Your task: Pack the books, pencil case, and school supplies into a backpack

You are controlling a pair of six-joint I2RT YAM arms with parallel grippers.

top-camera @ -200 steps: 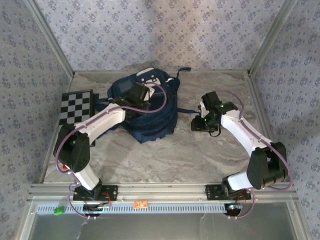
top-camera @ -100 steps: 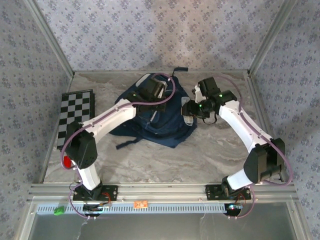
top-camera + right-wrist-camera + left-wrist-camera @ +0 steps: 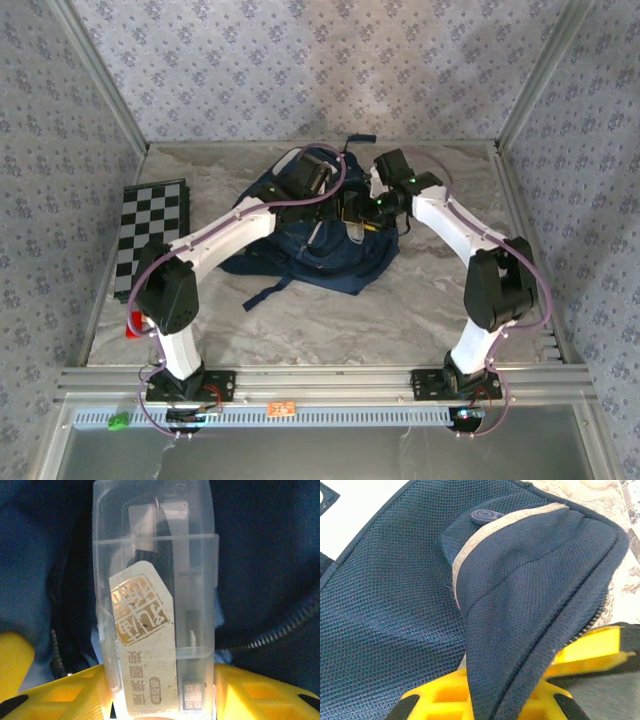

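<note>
The navy backpack [image 3: 305,235] lies at the table's back centre, its top lifted. My left gripper [image 3: 318,178] is shut on a fold of the backpack's fabric [image 3: 520,645] beside the zipper, holding it up. My right gripper [image 3: 355,208] is shut on the school supplies, a clear oblong plastic case [image 3: 155,605] with a gold-and-white label, pointing into the dark opening of the backpack [image 3: 260,555]. The books and the pencil case are hidden.
A black-and-white checkered board [image 3: 150,222] lies at the left edge of the table. A dark strap [image 3: 262,290] trails from the backpack toward the front. Patterned walls close in the left, back and right sides.
My left gripper lifted the backpack's top and pulled it rightward and back. My right gripper carried the clear case from the open table to the backpack's opening.
</note>
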